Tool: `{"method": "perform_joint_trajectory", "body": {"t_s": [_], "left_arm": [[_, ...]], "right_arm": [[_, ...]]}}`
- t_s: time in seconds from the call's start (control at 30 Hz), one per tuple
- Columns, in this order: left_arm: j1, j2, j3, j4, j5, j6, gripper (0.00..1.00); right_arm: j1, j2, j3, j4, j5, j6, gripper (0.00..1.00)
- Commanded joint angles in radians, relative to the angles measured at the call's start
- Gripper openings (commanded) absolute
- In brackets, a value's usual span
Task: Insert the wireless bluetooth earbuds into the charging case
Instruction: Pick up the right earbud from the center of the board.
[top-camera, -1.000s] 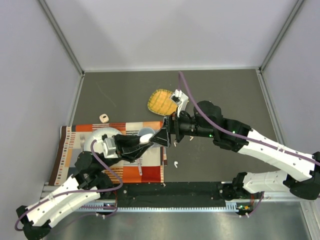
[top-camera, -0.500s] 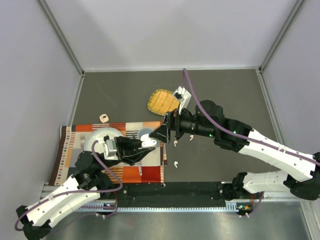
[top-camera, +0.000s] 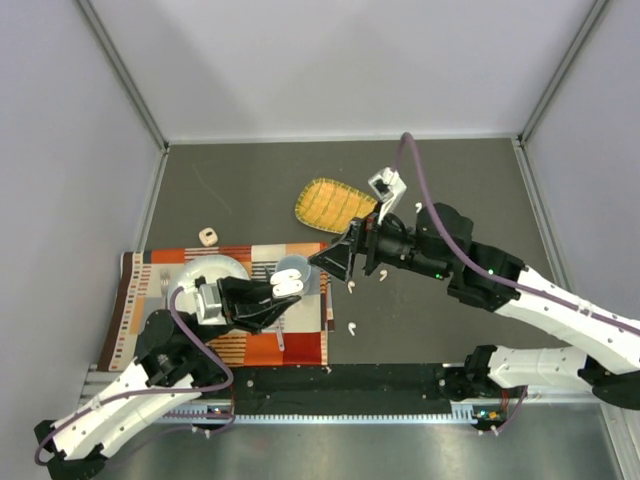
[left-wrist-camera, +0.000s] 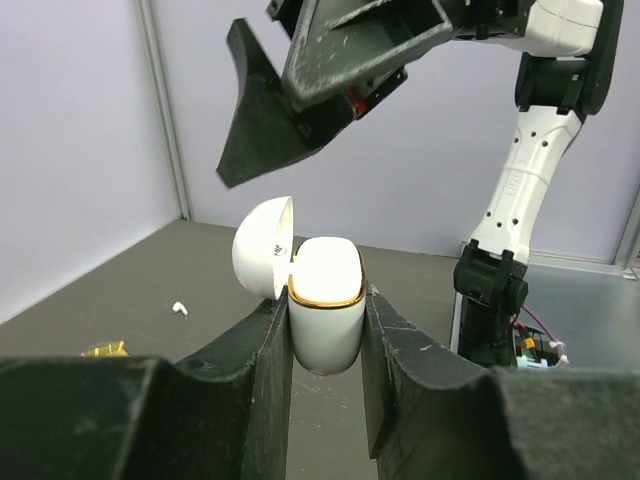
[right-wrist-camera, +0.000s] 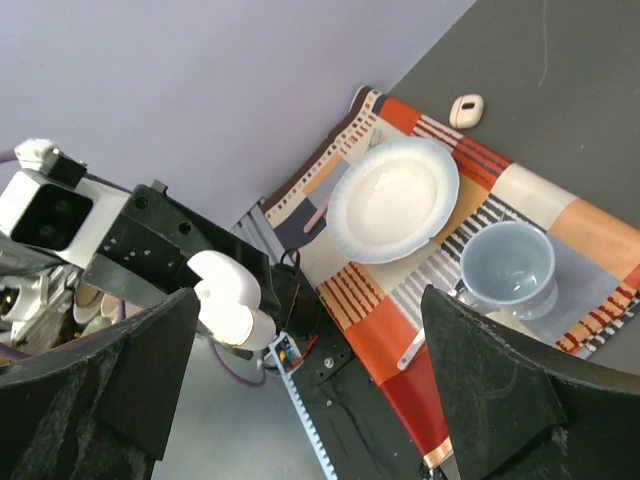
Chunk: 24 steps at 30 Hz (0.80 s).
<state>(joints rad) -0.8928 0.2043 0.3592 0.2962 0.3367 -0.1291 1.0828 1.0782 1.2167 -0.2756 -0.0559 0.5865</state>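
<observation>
My left gripper (top-camera: 289, 289) is shut on the white charging case (top-camera: 286, 287) and holds it up over the placemat. In the left wrist view the case (left-wrist-camera: 325, 310) stands upright between the fingers with its lid (left-wrist-camera: 262, 245) open. My right gripper (top-camera: 336, 260) is open and empty, just right of and above the case; its fingers (left-wrist-camera: 330, 70) hang over it. In the right wrist view the case (right-wrist-camera: 232, 300) shows lower left. Four white earbuds (top-camera: 352, 285) (top-camera: 383, 272) (top-camera: 352, 327) lie on the dark table. One earbud (left-wrist-camera: 180, 308) shows in the left wrist view.
A striped orange placemat (top-camera: 300, 345) holds a white plate (top-camera: 205, 272), a pale blue cup (top-camera: 292, 267) and a small white stick (top-camera: 280, 336). A yellow woven mat (top-camera: 330, 203) lies behind. A small cream object (top-camera: 207, 237) sits far left. Walls enclose the table.
My right gripper has drawn back up and to the right, away from the case. My left gripper has shifted slightly left with the case still in it.
</observation>
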Motion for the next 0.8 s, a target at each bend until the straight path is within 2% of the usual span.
{"method": "perform_joint_trajectory", "body": {"t_s": [0.0, 0.13, 0.3, 0.4, 0.57, 0.77], "left_arm": [[-0.003, -0.039, 0.024, -0.038, -0.041, -0.003, 0.00], [-0.003, -0.055, 0.032, -0.063, -0.054, -0.006, 0.00], [-0.005, -0.068, 0.046, -0.094, -0.053, -0.007, 0.00], [-0.003, -0.072, 0.052, -0.103, -0.053, -0.007, 0.00], [-0.005, -0.080, 0.058, -0.118, -0.057, -0.001, 0.00], [-0.003, -0.085, 0.057, -0.129, -0.065, 0.006, 0.00]], "right_arm": [[-0.018, -0.086, -0.029, 0.058, 0.086, 0.003, 0.93], [-0.061, -0.135, -0.074, 0.004, 0.209, 0.057, 0.94], [-0.249, -0.127, -0.115, -0.169, 0.143, 0.173, 0.94], [-0.308, -0.109, -0.144, -0.253, 0.142, 0.193, 0.95], [-0.356, -0.043, -0.135, -0.385, 0.160, 0.219, 0.99], [-0.360, 0.000, -0.078, -0.494, 0.321, 0.210, 0.99]]}}
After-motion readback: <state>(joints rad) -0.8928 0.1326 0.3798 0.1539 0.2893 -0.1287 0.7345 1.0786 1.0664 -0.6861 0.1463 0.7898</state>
